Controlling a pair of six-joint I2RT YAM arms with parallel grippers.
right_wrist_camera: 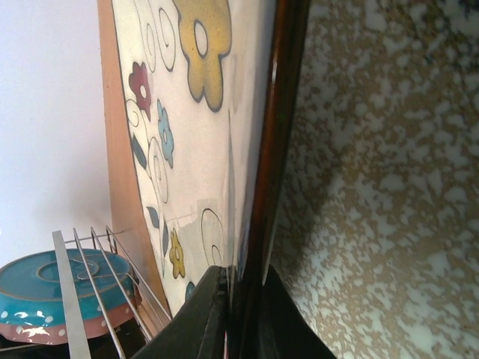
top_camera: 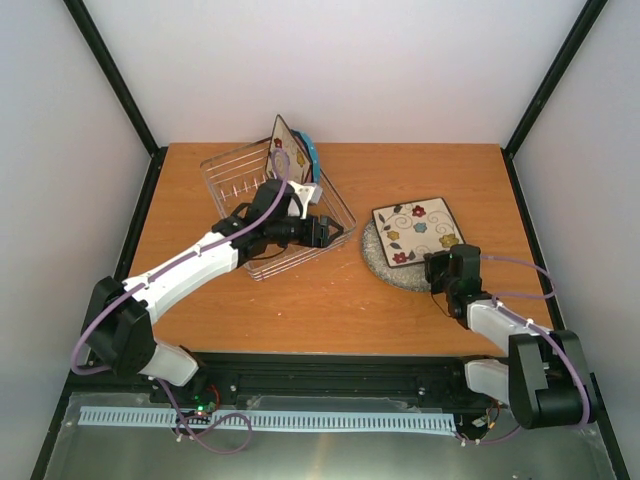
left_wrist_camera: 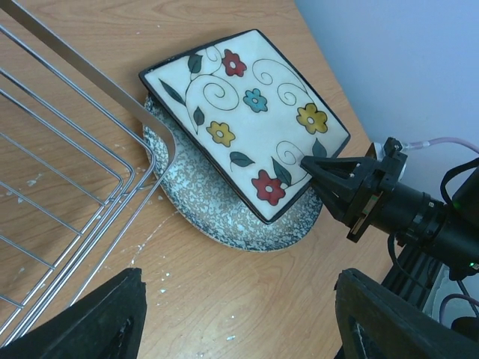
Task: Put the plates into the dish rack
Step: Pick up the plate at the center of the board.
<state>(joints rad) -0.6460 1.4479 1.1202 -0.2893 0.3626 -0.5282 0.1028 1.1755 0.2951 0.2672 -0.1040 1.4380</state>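
Note:
A square cream plate with coloured flowers [top_camera: 416,229] lies on top of a round grey speckled plate [top_camera: 383,264] to the right of the wire dish rack [top_camera: 236,183]. My right gripper [top_camera: 434,263] is shut on the square plate's near edge; in the right wrist view its fingers [right_wrist_camera: 202,318] pinch the dark rim [right_wrist_camera: 278,142]. Another square floral plate [top_camera: 286,146] and a blue dotted plate [top_camera: 313,155] stand upright at the rack's far end. My left gripper [top_camera: 328,232] hovers open over the rack's right edge, with only bare table between its fingers [left_wrist_camera: 101,321].
Black frame posts stand at the table's far corners, and white walls enclose it. The left arm lies across the rack's near side. In the left wrist view the rack's corner [left_wrist_camera: 161,142] lies just left of the stacked plates [left_wrist_camera: 224,217].

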